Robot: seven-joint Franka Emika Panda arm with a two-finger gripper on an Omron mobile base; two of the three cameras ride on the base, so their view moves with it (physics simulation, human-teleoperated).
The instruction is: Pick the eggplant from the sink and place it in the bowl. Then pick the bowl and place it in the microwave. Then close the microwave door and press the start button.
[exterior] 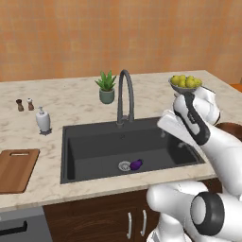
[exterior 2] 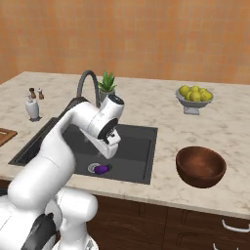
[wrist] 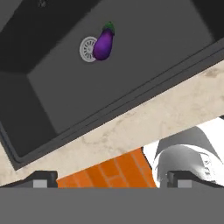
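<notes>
The arm rises from the base in front of the counter (exterior: 56,101), bends at the elbow and reaches forward over the near right part of the sink (exterior: 94,146), with the hand angled downward toward the basin. The gripper (wrist: 107,178) hangs above the sink's front edge, well clear of the basin floor; its two finger tips (wrist: 41,178) stand far apart at the bottom of the hand view, so the jaws are spread wide and hold nothing. The sink is a dark grey rectangular basin set in the marble counter, with a dark gooseneck faucet (exterior: 125,94) at its back rim. The bowl (exterior 2: 200,166), deep and dark brown, sits upright on the counter to the right of the sink, apart from it. The eggplant (wrist: 104,43) lies on its side on the basin floor, touching the right edge of the round silver drain (wrist: 86,49), with its green stem cap pointing away from the drain. In the hand view the eggplant lies well ahead of the finger tips, roughly in line with the gap between them, not in contact with either.
</notes>
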